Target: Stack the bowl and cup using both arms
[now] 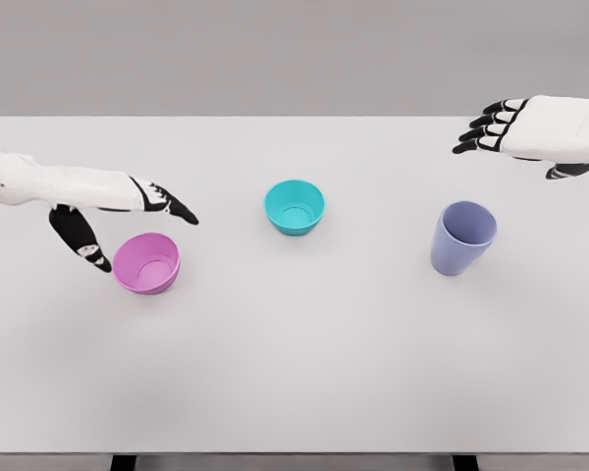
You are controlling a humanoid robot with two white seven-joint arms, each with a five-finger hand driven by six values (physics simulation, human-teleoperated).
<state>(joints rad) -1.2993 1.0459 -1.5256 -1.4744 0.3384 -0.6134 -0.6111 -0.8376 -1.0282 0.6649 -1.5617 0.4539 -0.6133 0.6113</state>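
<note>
Left hand (pixel 113 211) and right hand (pixel 530 132): smooth white moulded shells covered forearms and palms; the jointed fingers were black with small white segments.

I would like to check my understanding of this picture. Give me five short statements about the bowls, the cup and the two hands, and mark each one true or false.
1. The pink bowl lies nearest the left hand. True.
2. The teal bowl is stacked inside the pink bowl. False: it stands alone near the middle of the table, apart from the pink one.
3. The right hand is holding the purple cup. False: its fingers are open and hold nothing; it is above and to the right of the cup in the picture.
4. The purple cup is to the right of the teal bowl. True.
5. The left hand has already lifted the pink bowl. False: the bowl rests on the table, and the open fingers hold nothing.
</note>
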